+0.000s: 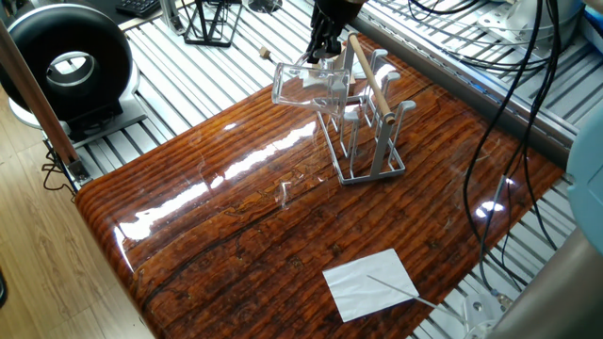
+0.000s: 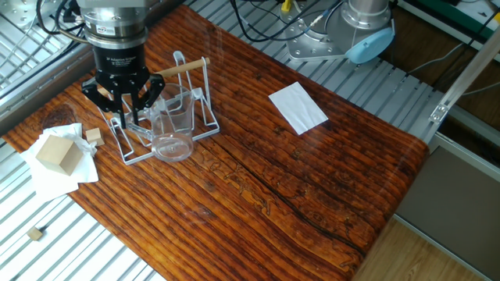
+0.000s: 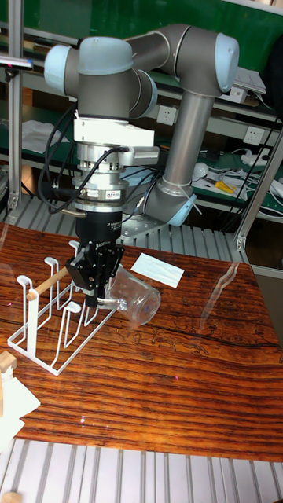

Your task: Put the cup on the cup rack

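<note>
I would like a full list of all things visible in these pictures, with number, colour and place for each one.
Clear glass cup: one, colourless, held tilted in the air beside the rack.
White metal wire cup rack with a wooden rod handle: one, on the table's far end.
Glossy brown wooden table: one, centre.
White paper sheet: one, on the table, apart from the rack.
Light wooden block: one large, on crumpled white paper beside the rack; small cubes nearby.
Black wire stand: one, off the table.
Black round device: one, beside the table.
Robot gripper: one, black, jaws shut on the cup's handle.
</note>
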